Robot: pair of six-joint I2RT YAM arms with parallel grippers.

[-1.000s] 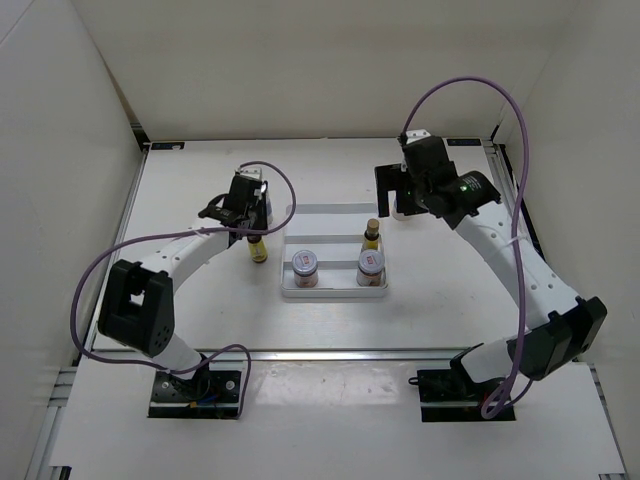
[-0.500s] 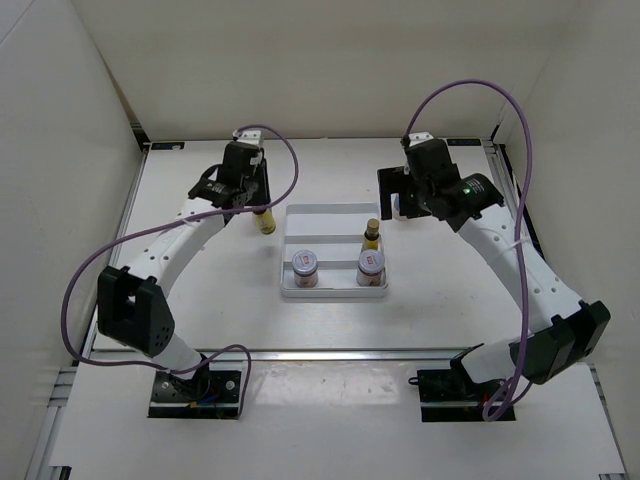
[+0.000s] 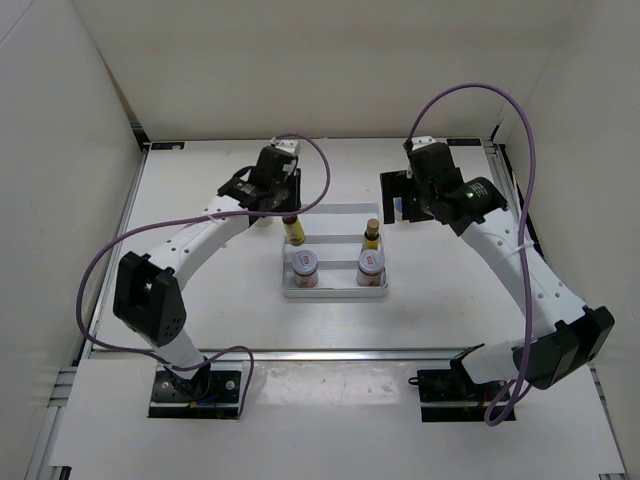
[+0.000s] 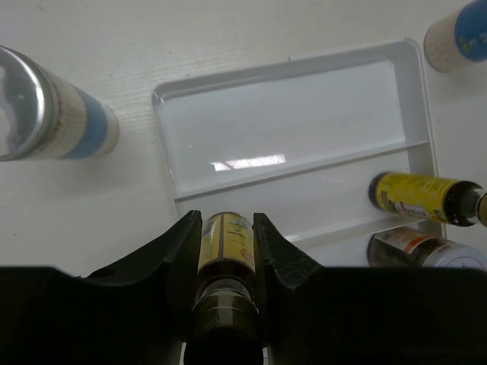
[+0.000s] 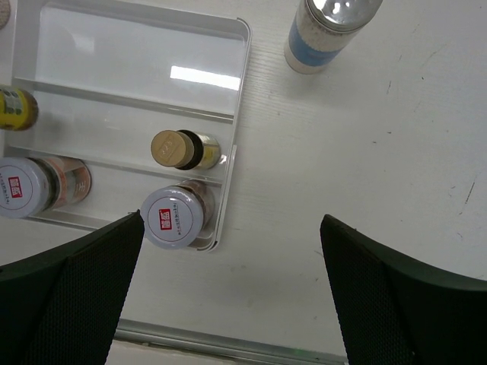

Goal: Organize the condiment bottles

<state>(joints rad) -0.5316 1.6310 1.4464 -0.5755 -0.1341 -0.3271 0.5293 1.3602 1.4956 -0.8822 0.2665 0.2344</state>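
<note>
The left gripper (image 4: 226, 228) pinches a tiny yellow bottle (image 4: 225, 247) between its jaws at the bottom centre of the left wrist view, at the edge of the white tray (image 4: 163, 137). The right gripper (image 5: 230, 220) has its jaws spread wide, with nothing between them. In the right wrist view, the second yellow bottle (image 5: 183, 149) stands in the tray's middle lane, with the red-marked jars (image 5: 173, 217) in the lane below. A blue-labelled white bottle (image 5: 327, 30) stands on the table (image 5: 342, 152) at top right, outside the tray. The left wrist view shows another blue-labelled bottle (image 4: 46, 114) at upper left.

a white ridged tray (image 3: 331, 214) lies flat on the white table (image 3: 445, 285).
</note>
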